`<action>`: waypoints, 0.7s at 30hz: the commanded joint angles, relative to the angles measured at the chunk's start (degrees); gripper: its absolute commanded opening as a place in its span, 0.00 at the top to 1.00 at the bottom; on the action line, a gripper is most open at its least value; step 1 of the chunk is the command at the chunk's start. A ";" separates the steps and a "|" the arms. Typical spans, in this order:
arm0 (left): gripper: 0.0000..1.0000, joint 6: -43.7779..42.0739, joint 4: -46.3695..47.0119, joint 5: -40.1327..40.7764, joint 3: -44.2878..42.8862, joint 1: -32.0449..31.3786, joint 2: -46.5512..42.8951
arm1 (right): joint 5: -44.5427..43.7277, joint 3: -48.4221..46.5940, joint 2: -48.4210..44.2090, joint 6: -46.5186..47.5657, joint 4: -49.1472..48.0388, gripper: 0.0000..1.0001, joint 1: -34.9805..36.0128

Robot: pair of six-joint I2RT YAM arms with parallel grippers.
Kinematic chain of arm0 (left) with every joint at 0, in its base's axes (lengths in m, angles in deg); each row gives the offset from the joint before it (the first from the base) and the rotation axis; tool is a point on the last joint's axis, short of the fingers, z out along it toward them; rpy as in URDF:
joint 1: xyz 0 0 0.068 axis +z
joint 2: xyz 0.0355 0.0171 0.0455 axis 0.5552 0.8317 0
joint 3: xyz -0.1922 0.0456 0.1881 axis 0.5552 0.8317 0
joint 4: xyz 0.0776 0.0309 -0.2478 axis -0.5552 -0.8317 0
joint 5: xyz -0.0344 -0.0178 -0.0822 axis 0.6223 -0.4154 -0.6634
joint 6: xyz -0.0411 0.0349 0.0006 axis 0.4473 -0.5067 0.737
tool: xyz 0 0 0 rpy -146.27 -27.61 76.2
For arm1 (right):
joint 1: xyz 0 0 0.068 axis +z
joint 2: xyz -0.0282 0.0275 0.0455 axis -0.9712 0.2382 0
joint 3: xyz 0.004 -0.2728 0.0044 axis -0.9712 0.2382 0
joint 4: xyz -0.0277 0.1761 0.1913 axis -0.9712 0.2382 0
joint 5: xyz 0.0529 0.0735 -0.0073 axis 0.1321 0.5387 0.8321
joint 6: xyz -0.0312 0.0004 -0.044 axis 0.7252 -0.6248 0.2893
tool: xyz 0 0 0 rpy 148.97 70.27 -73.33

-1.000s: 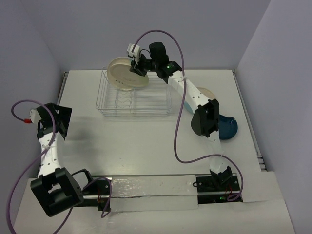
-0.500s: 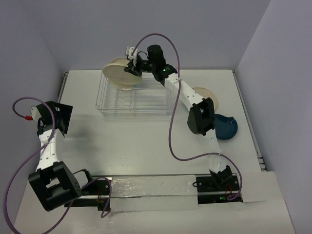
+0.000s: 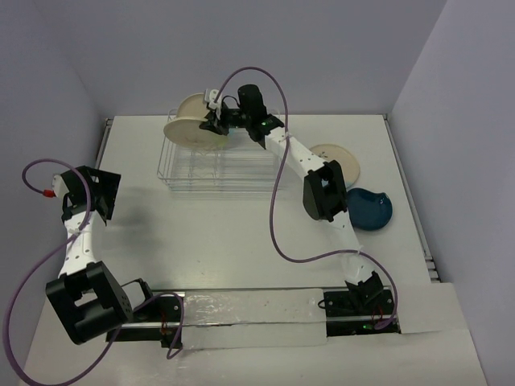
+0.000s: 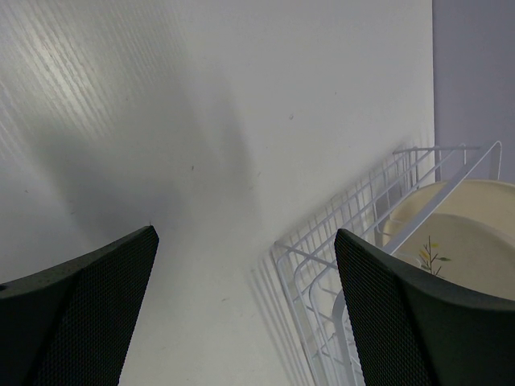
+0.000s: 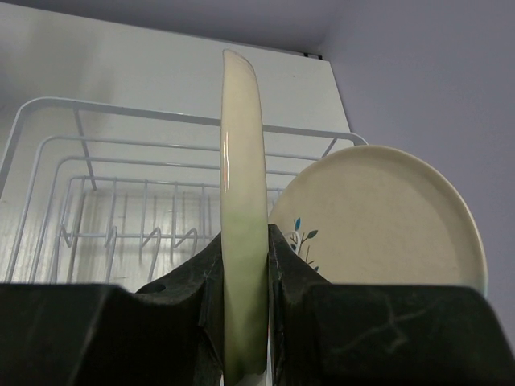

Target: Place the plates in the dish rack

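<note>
My right gripper (image 3: 217,122) is shut on a cream and pale-green plate (image 3: 188,130), held over the far left end of the wire dish rack (image 3: 233,170). In the right wrist view this plate (image 5: 241,161) stands edge-on between my fingers (image 5: 294,273), above the rack (image 5: 121,161). A cream plate with a blue sprig (image 5: 378,217) stands in the rack beside it; it also shows in the top view (image 3: 195,104). Another cream plate (image 3: 336,158) and a dark blue plate (image 3: 372,211) lie on the table at the right. My left gripper (image 3: 84,193) is open and empty.
The left wrist view shows bare white table under my open left gripper (image 4: 245,233), with the rack's corner (image 4: 338,241) and the sprig plate (image 4: 459,249) at the right. Purple walls close the table at the back and sides. A cable (image 3: 278,209) loops from the right arm.
My right gripper has carried the pale-green plate leftward to the rack's far left end, next to the standing plate. The left arm has barely shifted.
</note>
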 commanded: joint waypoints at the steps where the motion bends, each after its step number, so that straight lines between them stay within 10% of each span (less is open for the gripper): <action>1: 0.01 -0.95 2.13 -1.13 -2.44 -0.15 0.75 | 0.71 -1.80 -1.75 0.61 -13.07 1.00 -0.57; 21: 0.01 -1.78 3.18 -2.46 -2.27 -0.02 2.86 | 2.71 1.64 2.73 -4.83 -18.03 1.00 -1.62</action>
